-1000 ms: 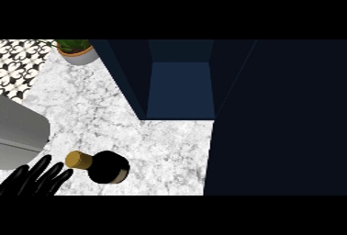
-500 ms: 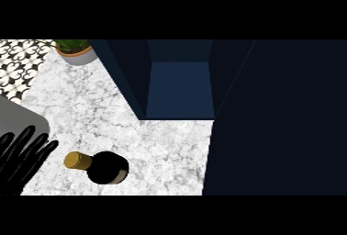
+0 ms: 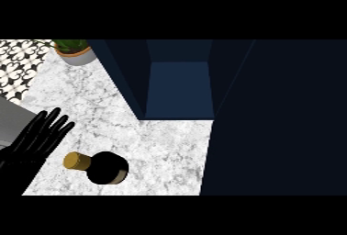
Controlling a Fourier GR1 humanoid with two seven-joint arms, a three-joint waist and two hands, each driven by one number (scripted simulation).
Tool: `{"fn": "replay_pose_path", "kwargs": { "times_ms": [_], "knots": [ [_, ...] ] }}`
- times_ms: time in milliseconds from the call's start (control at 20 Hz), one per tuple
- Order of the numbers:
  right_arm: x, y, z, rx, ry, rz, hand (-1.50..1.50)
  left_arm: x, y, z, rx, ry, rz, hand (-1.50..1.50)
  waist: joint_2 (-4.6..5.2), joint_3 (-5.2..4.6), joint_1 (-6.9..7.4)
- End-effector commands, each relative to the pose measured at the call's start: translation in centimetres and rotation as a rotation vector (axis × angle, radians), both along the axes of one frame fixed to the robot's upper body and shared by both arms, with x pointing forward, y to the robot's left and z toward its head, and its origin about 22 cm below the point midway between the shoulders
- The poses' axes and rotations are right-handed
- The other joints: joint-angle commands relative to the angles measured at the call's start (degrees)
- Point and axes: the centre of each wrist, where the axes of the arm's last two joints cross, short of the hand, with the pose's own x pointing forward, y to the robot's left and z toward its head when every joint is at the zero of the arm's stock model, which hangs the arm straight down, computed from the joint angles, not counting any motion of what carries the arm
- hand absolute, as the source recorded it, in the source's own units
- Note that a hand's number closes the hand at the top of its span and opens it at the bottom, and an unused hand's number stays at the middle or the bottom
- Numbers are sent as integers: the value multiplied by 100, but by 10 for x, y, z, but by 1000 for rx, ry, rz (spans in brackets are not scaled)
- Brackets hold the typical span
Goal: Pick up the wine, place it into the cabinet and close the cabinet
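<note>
White-and-grey marble counter (image 3: 163,137) fills the middle of the head view, bright against a dark blue block on its right.

Black fingers (image 3: 51,121) are straight and slightly fanned, with their tips pointing toward 1 o'clock. They hold nothing and curl round nothing. They belong to the left hand (image 3: 32,144), which comes in from the 8 o'clock edge of the view. It lies partly over the marble and partly over a flat grey slab (image 3: 12,119) at 9 o'clock.

Just beside the hand, at its 4 o'clock, is the wine bottle (image 3: 107,168), at about 7 o'clock in the view. It is seen almost from above — a dark round body with a gold cap (image 3: 77,161) on its 9 o'clock side, the side nearest the hand. A thin strip of marble shows between cap and palm, so the two are apart.

Farther out, at 12 o'clock, the cabinet (image 3: 180,87) stands open, with a paler blue floor between dark side walls. The bottle is outside it, well down the counter from its front edge. A broad dark panel (image 3: 284,119) covers the whole 3 o'clock side — whether it is the cabinet's door I cannot tell.

At 11 o'clock a green plant (image 3: 69,45) sits in a grey pot (image 3: 80,57), and black-and-white patterned tile (image 3: 19,64) lies beyond the counter's edge at 10 o'clock.
</note>
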Motion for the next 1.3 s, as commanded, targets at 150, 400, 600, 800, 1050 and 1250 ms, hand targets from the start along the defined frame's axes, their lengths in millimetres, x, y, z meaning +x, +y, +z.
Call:
{"fn": "replay_pose_path", "kwargs": {
  "times_ms": [150, 400, 600, 800, 1050, 1250],
  "knots": [
    [-10, -1, -6, 29, -31, 4, -150, -1, 0, -68, 24, 72, -29, -150, 1, 1, 10],
    [-10, -6, 9, 28, -20, 15, -150, 33, 14, -89, 43, 98, -23, -150, 4, 0, -3],
    [1, -17, 4, 21, -26, 4, -150, 28, 11, -115, 56, 103, -21, -150, 6, 1, 12],
    [-19, -8, 0, 23, -41, 11, -150, 36, 10, -132, 74, 124, -36, -150, 0, 2, 0],
    [-15, -6, 1, 35, -55, 7, -150, 30, 22, -170, 57, 148, -39, -150, 6, 0, -17],
    [-15, -15, 13, 14, -58, 28, -150, 30, 0, -196, 49, 165, -56, -150, 14, -5, -44]
  ]
}}
